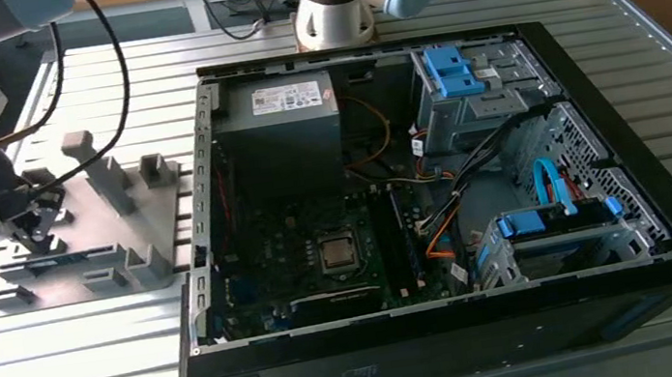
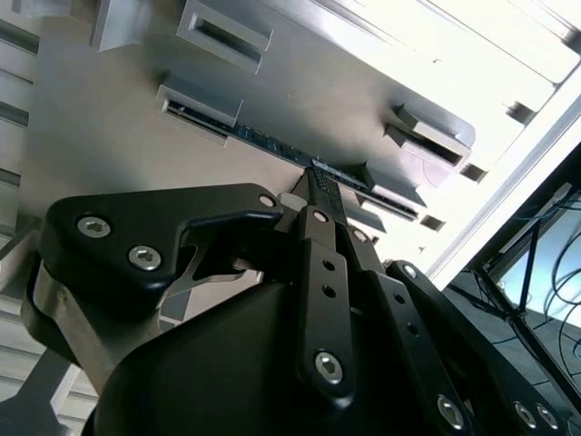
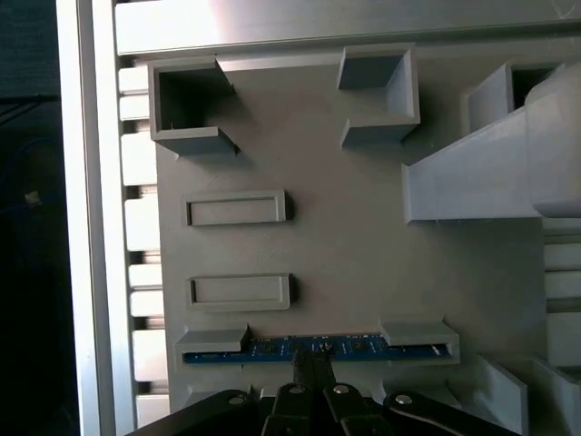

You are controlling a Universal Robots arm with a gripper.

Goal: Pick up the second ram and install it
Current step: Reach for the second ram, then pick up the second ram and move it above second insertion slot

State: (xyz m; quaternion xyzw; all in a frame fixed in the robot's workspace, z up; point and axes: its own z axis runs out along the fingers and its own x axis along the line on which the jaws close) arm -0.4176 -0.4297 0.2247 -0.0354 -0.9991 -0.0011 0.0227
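The second ram (image 3: 363, 347) is a thin blue-green stick standing on edge in a slot of the grey fixture plate (image 3: 345, 236), which lies on the table at the exterior view's left. In the second wrist view the ram (image 2: 263, 141) runs diagonally between two grey holder blocks. My gripper (image 3: 311, 356) hangs right over the stick's middle. Its black fingers (image 2: 318, 186) are pressed together, with the tips at the ram's top edge. In the exterior view the gripper (image 1: 38, 234) sits just above the ram (image 1: 72, 253).
An open black computer case (image 1: 440, 184) lies beside the fixture, showing its motherboard (image 1: 318, 249), power supply (image 1: 282, 122) and blue drive brackets (image 1: 549, 219). Tall grey fixture blocks (image 1: 100, 171) rise behind the gripper. The arm's base (image 1: 338, 3) stands beyond the case.
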